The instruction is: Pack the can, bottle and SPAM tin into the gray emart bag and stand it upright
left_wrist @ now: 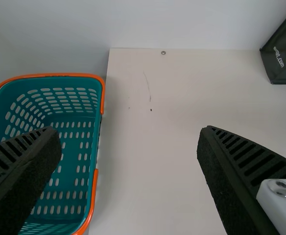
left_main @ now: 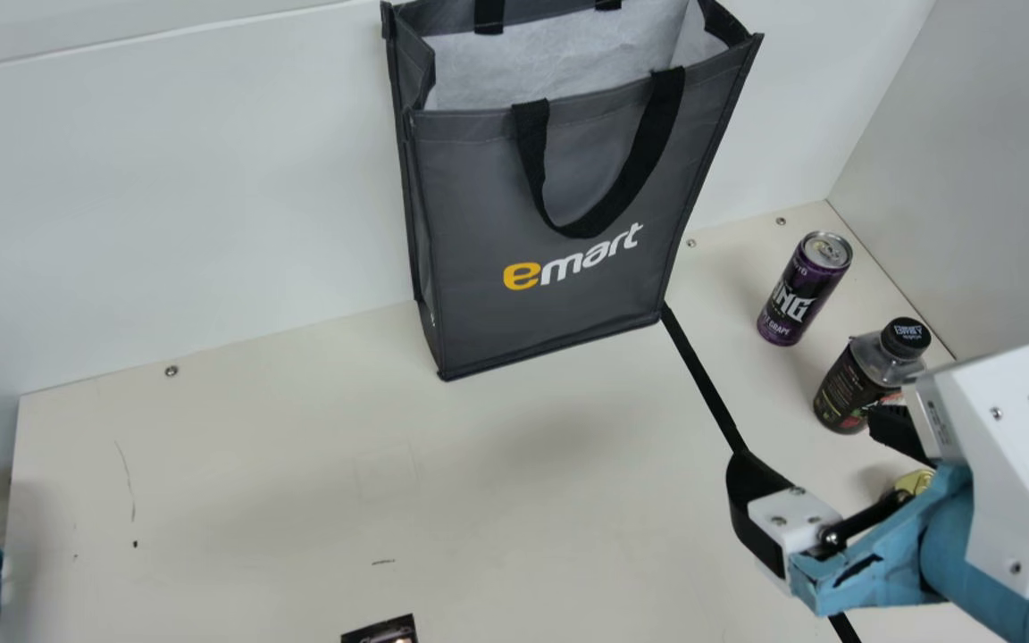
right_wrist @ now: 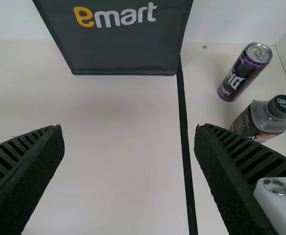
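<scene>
At the back of the cream table, a tall gray fabric emart bag (left_main: pixel 479 196) stands upright, its top cut off by the main view's upper edge and its lower inside hidden behind the front panel. To its right stand a slim purple-and-black metal can (left_main: pixel 800 290) and, near that, a clear, dark-labelled bottle with a black cap (left_main: pixel 906 339), partly covered by the right arm in the main view. The right gripper (left_main: pixel 809 438) is spread wide, nothing between its fingers; behind it peeks a gold-coloured object (left_main: pixel 915 482), too covered to tell whether it is the SPAM tin. The left gripper (left_wrist: pixel 130 131) is also wide and holds nothing, near a teal perforated plastic basket with orange handles (left_wrist: pixel 79 142), cut off at the view's edge. A dark printed item (left_main: pixel 385 630) is mostly cropped at the main view's bottom edge.
</scene>
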`<state>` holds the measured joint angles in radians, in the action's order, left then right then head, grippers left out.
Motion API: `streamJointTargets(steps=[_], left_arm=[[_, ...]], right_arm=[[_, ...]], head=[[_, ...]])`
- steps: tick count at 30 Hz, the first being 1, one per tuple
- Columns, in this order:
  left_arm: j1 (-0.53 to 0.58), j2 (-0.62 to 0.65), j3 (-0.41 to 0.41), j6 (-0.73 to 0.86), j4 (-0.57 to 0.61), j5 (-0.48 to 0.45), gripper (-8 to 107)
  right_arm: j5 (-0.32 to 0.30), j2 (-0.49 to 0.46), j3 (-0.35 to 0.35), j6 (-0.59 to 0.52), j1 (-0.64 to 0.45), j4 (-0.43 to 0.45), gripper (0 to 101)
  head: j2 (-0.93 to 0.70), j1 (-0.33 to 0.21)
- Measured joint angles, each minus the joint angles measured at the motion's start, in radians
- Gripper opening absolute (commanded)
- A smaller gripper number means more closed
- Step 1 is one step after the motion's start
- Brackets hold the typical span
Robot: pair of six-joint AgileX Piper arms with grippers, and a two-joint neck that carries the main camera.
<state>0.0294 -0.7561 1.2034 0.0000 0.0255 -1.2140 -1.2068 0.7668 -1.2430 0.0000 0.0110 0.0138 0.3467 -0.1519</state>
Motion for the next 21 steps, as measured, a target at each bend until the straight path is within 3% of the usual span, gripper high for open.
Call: streamJointTargets(steps=[21], left_arm=[[0.0,0.0,0.0,0.0,0.0,0.0,90]], right_arm=[[0.01,0.124,-0.148,-0.098,-0.005,-0.014,95]], head=[[0.0,0.0]])
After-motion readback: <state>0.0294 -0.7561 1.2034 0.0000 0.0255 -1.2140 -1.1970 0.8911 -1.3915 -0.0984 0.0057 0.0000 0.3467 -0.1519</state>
